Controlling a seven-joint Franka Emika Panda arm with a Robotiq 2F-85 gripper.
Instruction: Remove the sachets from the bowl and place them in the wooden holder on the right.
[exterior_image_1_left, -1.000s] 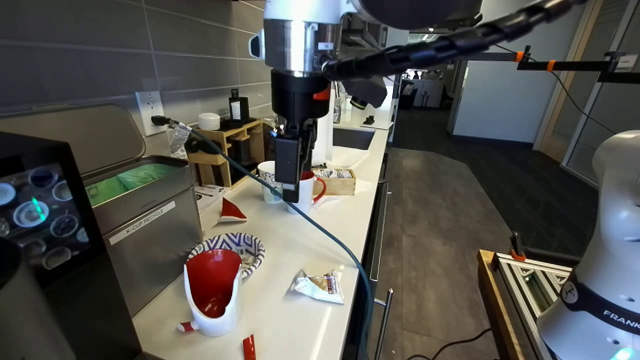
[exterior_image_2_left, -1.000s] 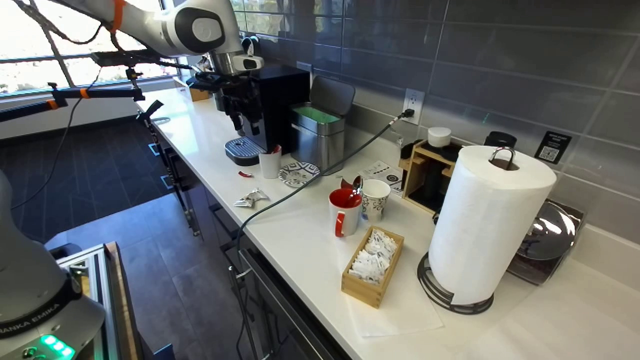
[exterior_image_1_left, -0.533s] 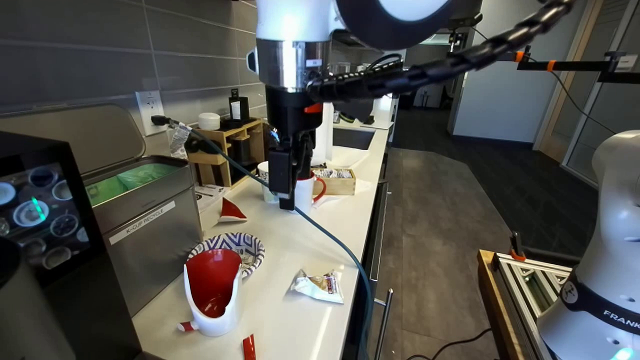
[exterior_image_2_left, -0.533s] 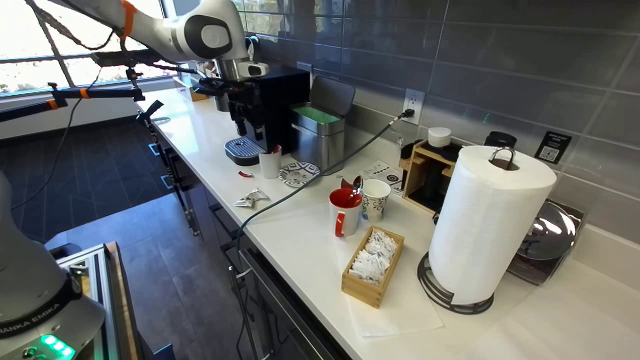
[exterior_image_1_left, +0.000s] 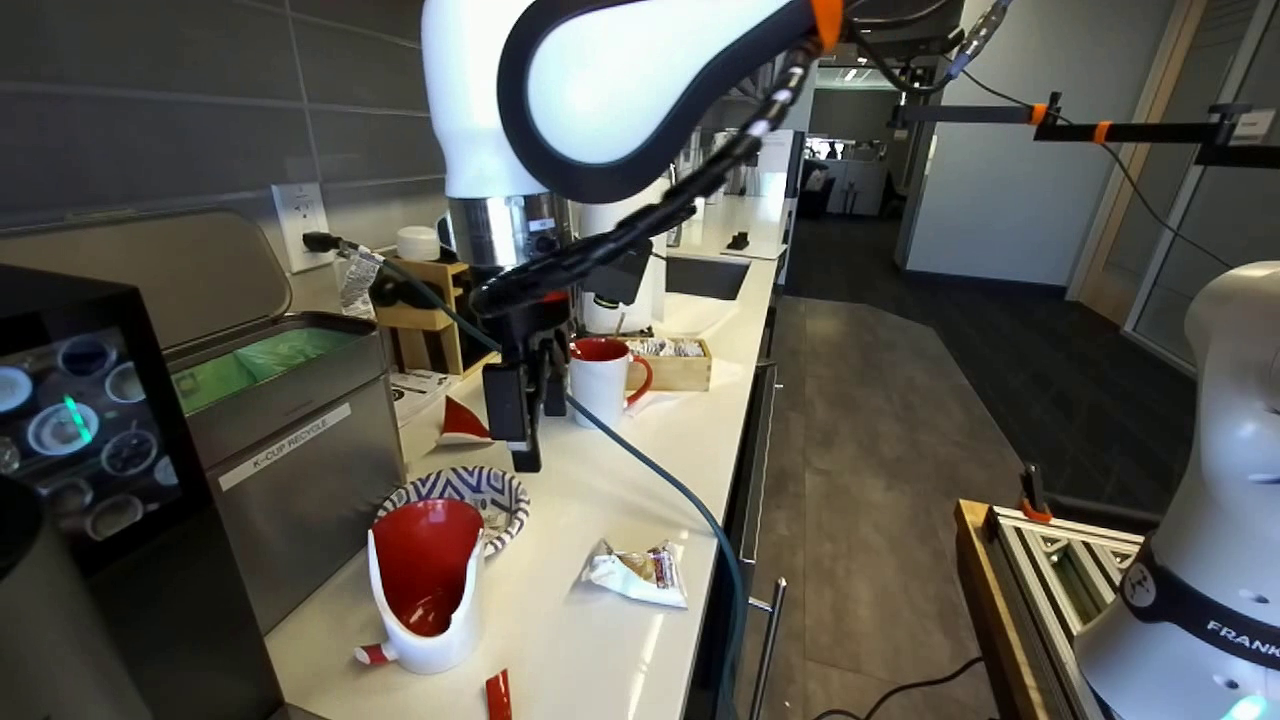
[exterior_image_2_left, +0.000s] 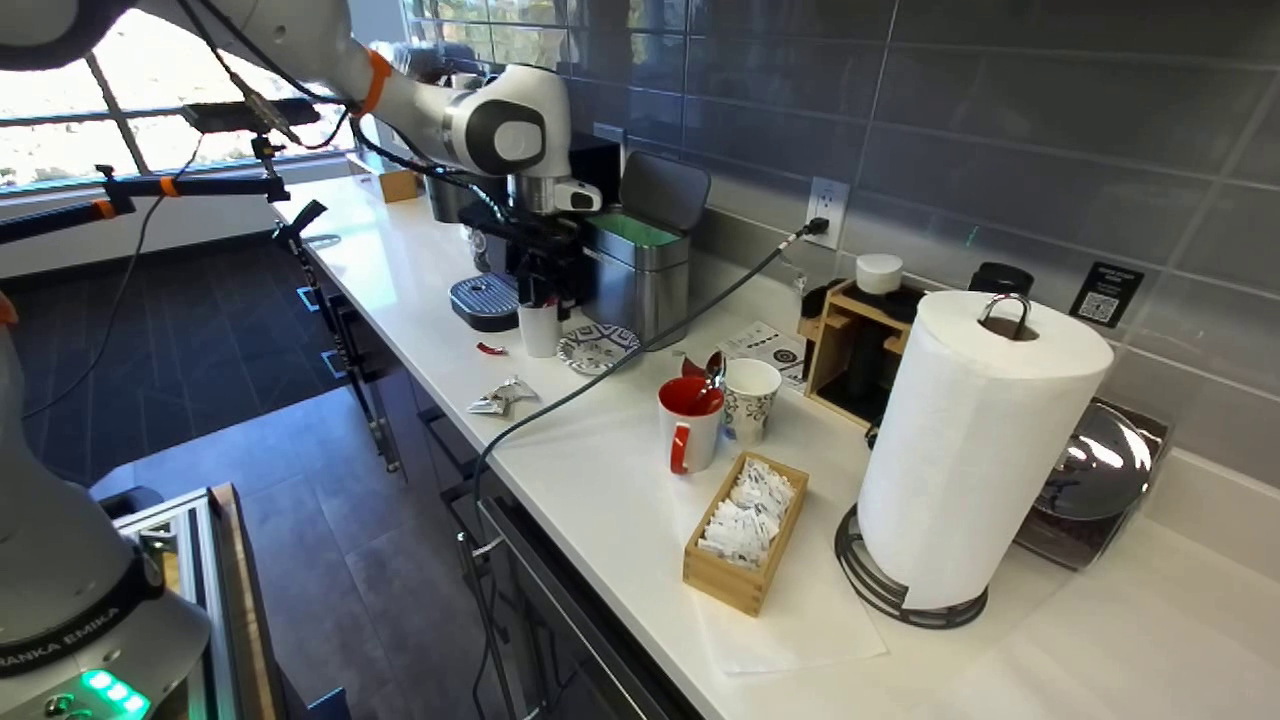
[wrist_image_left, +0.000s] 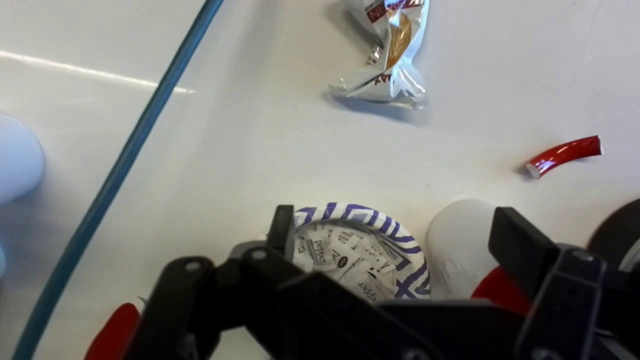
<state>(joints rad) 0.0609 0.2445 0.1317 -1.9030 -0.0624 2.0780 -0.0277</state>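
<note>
Several white sachets (wrist_image_left: 345, 257), some reading "pepper", are lying in the zigzag-patterned bowl (wrist_image_left: 401, 238) at the lower middle of the wrist view, and the gripper (wrist_image_left: 392, 220) is hanging with its fingers (wrist_image_left: 520, 245) standing wide apart, the bowl showing between them! Over at the lower middle of an exterior view, the wooden holder (exterior_image_2_left: 720, 582) is sitting well apart from the bowl, packed with white packets (exterior_image_2_left: 745, 525). Just beside the bowl, a cutaway white mug (exterior_image_1_left: 435, 655), red inside, is standing at the lower left of an exterior view, a red fragment (exterior_image_1_left: 498, 695) lying near it at the bottom edge. Up top in the wrist view, a wrapped snack (wrist_image_left: 395, 55) is resting on the counter (wrist_image_left: 475, 125), and a blue-green cable (wrist_image_left: 129, 155) is slanting across the left.
</note>
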